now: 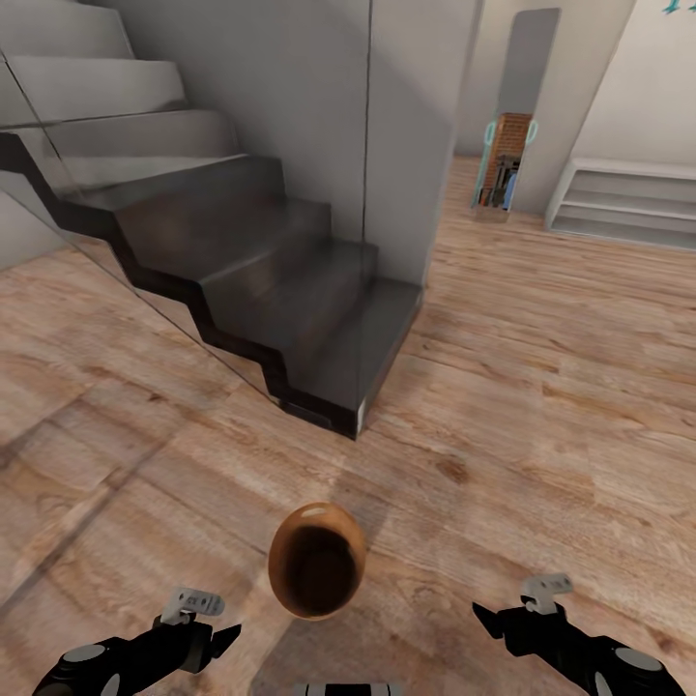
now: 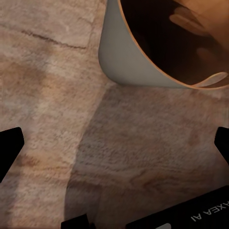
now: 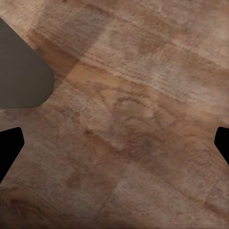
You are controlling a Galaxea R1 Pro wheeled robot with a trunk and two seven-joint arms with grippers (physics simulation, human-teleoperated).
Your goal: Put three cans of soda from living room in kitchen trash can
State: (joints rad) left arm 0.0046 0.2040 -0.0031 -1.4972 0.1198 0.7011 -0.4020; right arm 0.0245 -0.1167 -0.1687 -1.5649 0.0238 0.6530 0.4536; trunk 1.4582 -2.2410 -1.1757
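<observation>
Copper-brown and smooth, the round tash can (image 1: 317,561) stands on the wood plank floor (image 1: 541,387) between my two arms, its dark inside open to my head camera and its thin rim a slightly squashed oval from this angle. My left gripper (image 1: 215,633) hangs just beside it, fingers spread wide with nothing between them; from the left wrist, the bin's (image 2: 143,52) pale outer wall and orange rim are cut off at the frame edge. My right gripper (image 1: 498,619) sits further off, likewise released and empty over grained planks (image 3: 133,119). Ahead, a dark stepped staircase (image 1: 290,280) rises behind a glass panel (image 1: 193,145). A tall mirror (image 1: 512,116) beyond shows something brick-red, too small to make out.
</observation>
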